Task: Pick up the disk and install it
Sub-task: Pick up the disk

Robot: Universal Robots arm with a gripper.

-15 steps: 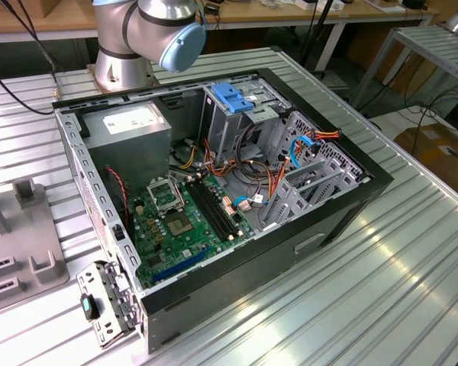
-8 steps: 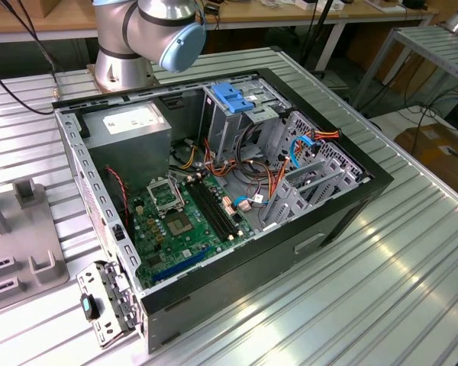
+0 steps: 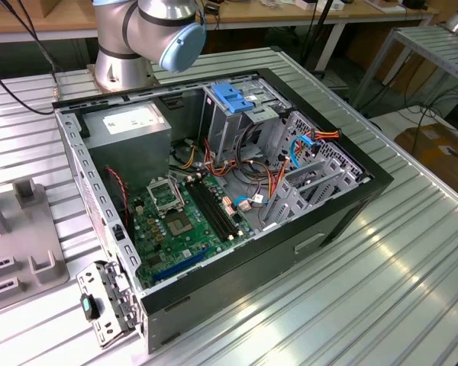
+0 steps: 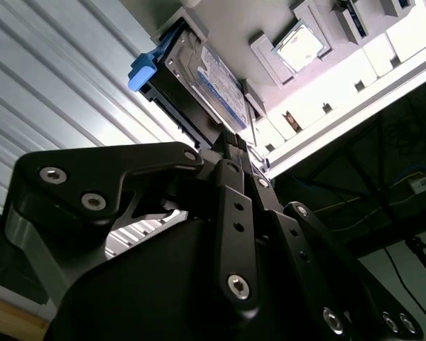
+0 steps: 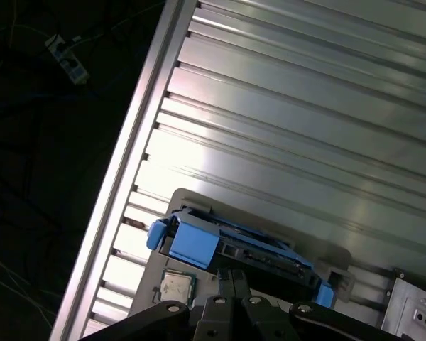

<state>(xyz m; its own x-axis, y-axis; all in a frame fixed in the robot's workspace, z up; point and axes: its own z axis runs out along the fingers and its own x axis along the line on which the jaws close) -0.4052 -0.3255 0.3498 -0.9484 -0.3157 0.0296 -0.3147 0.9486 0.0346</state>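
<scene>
In both wrist views we are seeing the gripper [image 4: 234, 136] [image 5: 232, 274] with its 2 fingers drawn nearly together, nothing visibly clamped, tips just beside the disk [image 4: 214, 79] [image 5: 259, 250]. The disk is standing on edge in a grey holder [image 4: 227, 25] on the ribbed metal table [image 5: 305, 106], blue frame [image 5: 195, 241] edging it. In the exterior view an open computer case [image 3: 320, 229] is lying on ribbed metal.

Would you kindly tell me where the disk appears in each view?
Second wrist view: the disk sits just beyond the gripper.
First wrist view: the disk, blue-framed, sits just beyond the gripper.
Exterior view: shares the ribbed metal table with both wrist views.
</scene>
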